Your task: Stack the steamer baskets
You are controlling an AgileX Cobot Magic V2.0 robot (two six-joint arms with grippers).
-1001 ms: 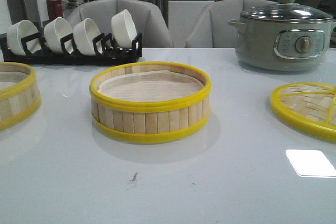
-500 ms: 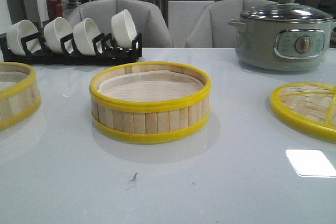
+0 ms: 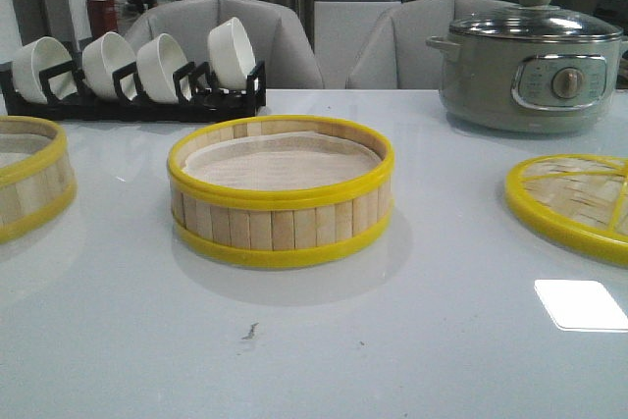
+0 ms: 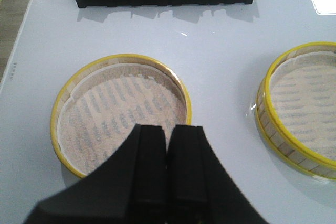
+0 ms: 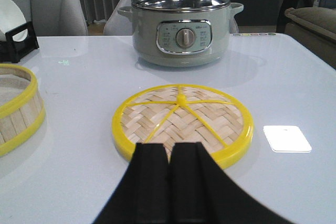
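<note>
One steamer basket [image 3: 280,193] with a white liner sits mid-table; it also shows in the left wrist view [image 4: 302,111] and at the edge of the right wrist view [image 5: 14,107]. A second steamer basket [image 3: 29,183] sits at the far left, cut by the frame edge; the left wrist view shows it whole [image 4: 121,109]. My left gripper [image 4: 168,132] is shut and empty, hovering over that basket's near rim. My right gripper [image 5: 168,150] is shut and empty, above the near rim of the flat woven lid [image 5: 184,119]. Neither gripper shows in the front view.
A grey electric pot [image 3: 530,61] stands at the back right. A black rack with white bowls [image 3: 137,71] stands at the back left. The woven yellow-rimmed lid [image 3: 574,203] lies at the right. Chairs stand behind the table.
Nothing on the table has moved; only a person in the far background has shifted.
</note>
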